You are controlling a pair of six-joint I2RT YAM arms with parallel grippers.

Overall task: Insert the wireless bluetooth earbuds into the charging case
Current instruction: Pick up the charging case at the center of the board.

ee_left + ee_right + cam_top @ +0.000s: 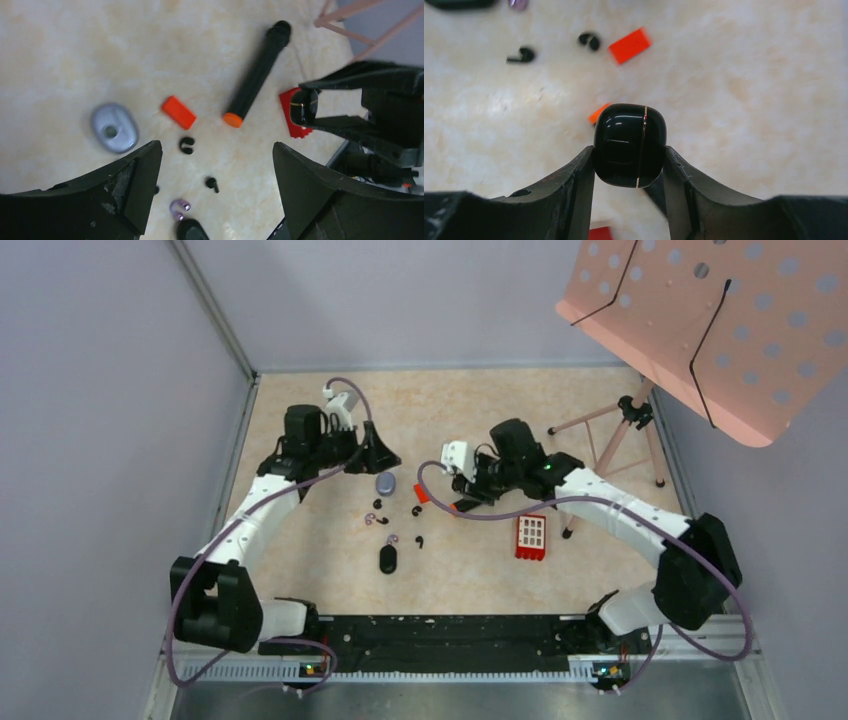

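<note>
Pinching the closed black charging case point(624, 135) near the orange block point(629, 45), the right gripper point(630, 167) steadies it; the left gripper point(216, 150) hangs spread behind the earbuds point(186, 145). Next likely: case opened, 1 of them grasped.

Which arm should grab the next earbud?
Left arm, probably: its jaws stand open and empty behind the loose earbuds. Right arm has its jaws shut on the glossy black case, so it can't pick.
</note>
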